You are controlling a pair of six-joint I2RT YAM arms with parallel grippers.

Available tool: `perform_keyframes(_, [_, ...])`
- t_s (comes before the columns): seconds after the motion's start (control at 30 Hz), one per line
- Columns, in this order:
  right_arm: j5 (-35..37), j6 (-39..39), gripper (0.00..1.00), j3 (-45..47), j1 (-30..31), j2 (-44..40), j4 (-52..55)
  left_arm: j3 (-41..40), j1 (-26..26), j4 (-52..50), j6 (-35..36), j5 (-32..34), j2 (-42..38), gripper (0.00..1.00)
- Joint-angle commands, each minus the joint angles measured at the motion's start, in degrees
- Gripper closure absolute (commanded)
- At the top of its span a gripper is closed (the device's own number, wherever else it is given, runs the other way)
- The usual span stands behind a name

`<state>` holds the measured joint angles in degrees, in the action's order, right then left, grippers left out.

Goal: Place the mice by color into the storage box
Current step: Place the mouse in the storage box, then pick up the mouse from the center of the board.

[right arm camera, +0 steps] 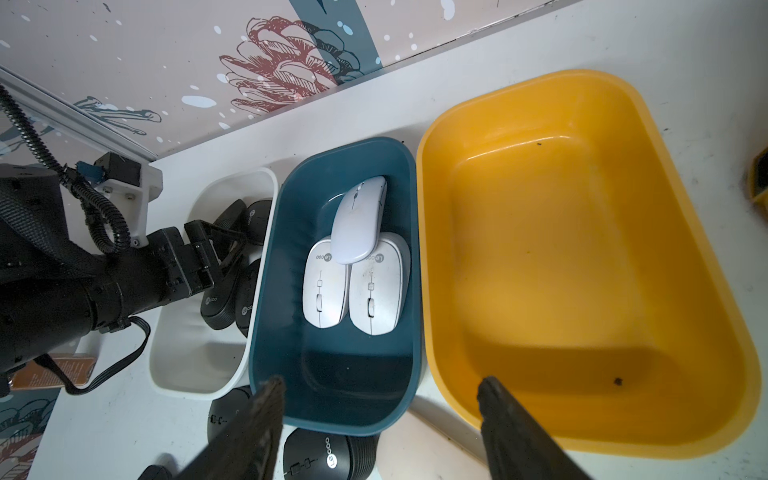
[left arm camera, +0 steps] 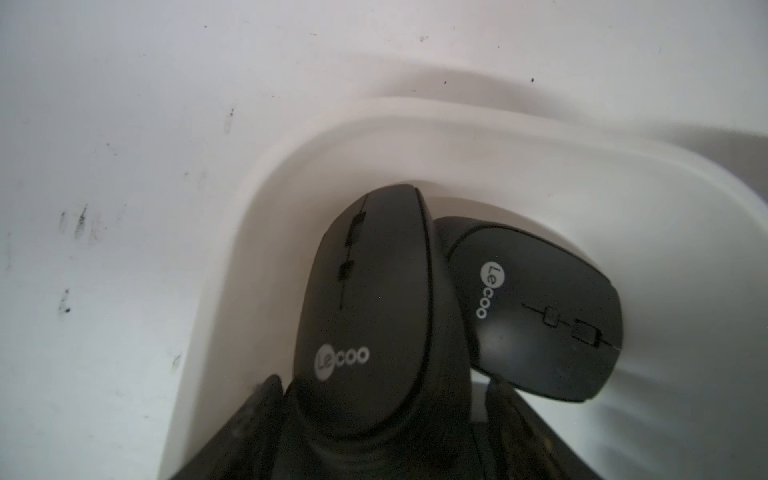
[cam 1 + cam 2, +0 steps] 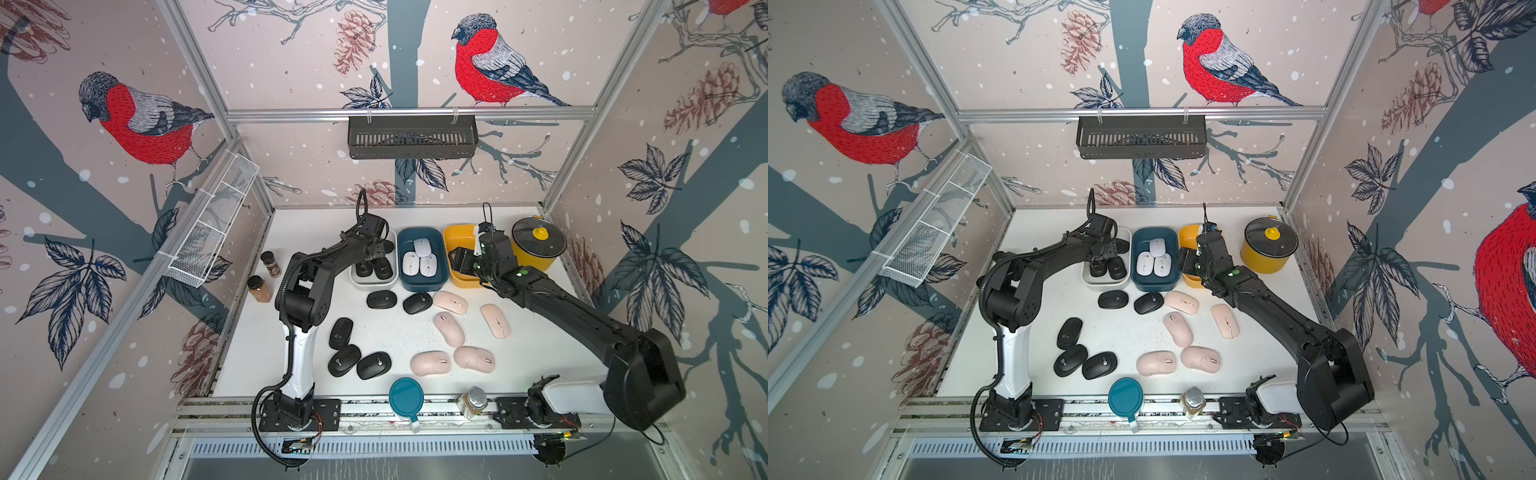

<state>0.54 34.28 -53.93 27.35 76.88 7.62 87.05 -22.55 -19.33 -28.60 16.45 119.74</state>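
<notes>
Top view: five black mice and five pink mice lie loose on the table, and a yellow pot stands beside the right arm.

Left wrist: the left gripper stands parted around a black mouse, which leans on another in the white box.

Right wrist: the right gripper is spread wide with nothing between its fingers. It hovers over the blue box, which holds three white mice, and the yellow box.

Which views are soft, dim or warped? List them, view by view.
Left wrist: dim and soft, the black mice smeared in the white box. Right wrist: bright and crisp on the white mice, glare on the yellow box, right tool blurred at the edge. Both top views: even light, sharp, wide-angle stretch toward the corners.
</notes>
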Motion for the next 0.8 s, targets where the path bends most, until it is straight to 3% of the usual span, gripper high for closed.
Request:
perform_keyframes(0.0, [-0.3, 0.1, 0.26, 0.6, 0.0, -1.3, -0.8, 0.7, 0.0, -0.7, -1.2, -0.6, -2.1, 0.23])
perform_keyframes(0.4, [-0.6, 0.1, 0.25, 3.3, 0.2, -4.8, -1.1, -0.1, -2.3, -3.0, 0.1, -0.7, -13.4, 0.24])
perform_keyframes(0.77, [1.8, -0.5, 0.25, 5.2, 3.1, -8.5, 0.3, -11.6, -7.0, -2.9, -1.5, 0.8, -28.6, 0.25])
